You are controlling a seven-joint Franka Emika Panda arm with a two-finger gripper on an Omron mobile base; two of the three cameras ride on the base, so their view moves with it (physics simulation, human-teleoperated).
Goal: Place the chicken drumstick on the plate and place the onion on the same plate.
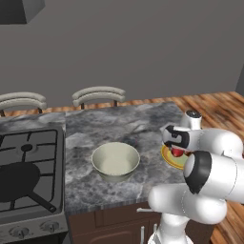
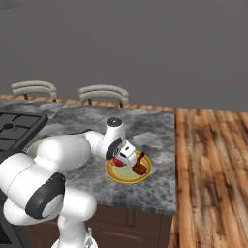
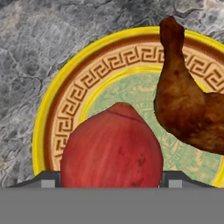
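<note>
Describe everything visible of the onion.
The onion is a glossy red, roundish bulb with a slight peak and faint darker streaks. It sits between the hand's two fingertips, over the plate, just beside the browned chicken drumstick lying there. Whether it rests on the plate cannot be told.

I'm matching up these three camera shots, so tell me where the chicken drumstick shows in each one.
Left base view: I cannot make it out; the arm covers most of the plate.
Right base view: the chicken drumstick lies on the right part of the plate, just right of centre.
Hand view: the drumstick fills the right side, bone end toward the top, beside the onion.
Shared landmark: the yellow-rimmed plate.
</note>
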